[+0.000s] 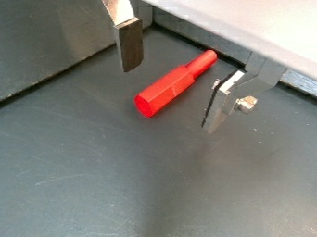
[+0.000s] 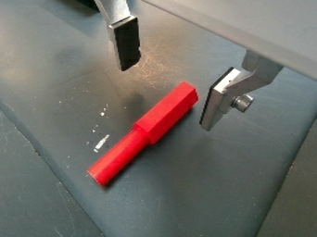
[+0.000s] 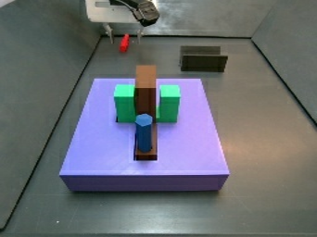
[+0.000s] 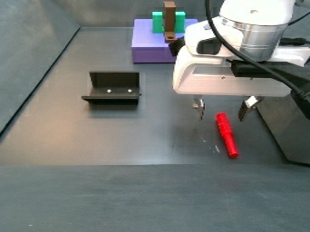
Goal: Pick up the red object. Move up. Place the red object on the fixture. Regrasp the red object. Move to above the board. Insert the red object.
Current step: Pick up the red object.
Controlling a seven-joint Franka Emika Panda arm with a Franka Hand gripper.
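The red object (image 1: 175, 83) is a small red peg lying flat on the dark floor; it also shows in the wrist view (image 2: 145, 131) and in both side views (image 3: 125, 42) (image 4: 227, 133). My gripper (image 1: 170, 87) is open just above the floor, its silver fingers (image 1: 128, 43) standing on either side of the peg without touching it; it also shows in a side view (image 4: 224, 106). The fixture (image 4: 111, 88) (image 3: 203, 58) is a dark holder on the floor, apart from the gripper. The purple board (image 3: 99, 139) carries a green block (image 3: 124, 100), a brown bar (image 3: 146, 85) and a blue peg (image 3: 144, 132).
Grey walls enclose the floor; one wall (image 1: 50, 37) runs close behind the peg. A dark raised ledge (image 4: 296, 127) lies just beside the gripper in a side view.
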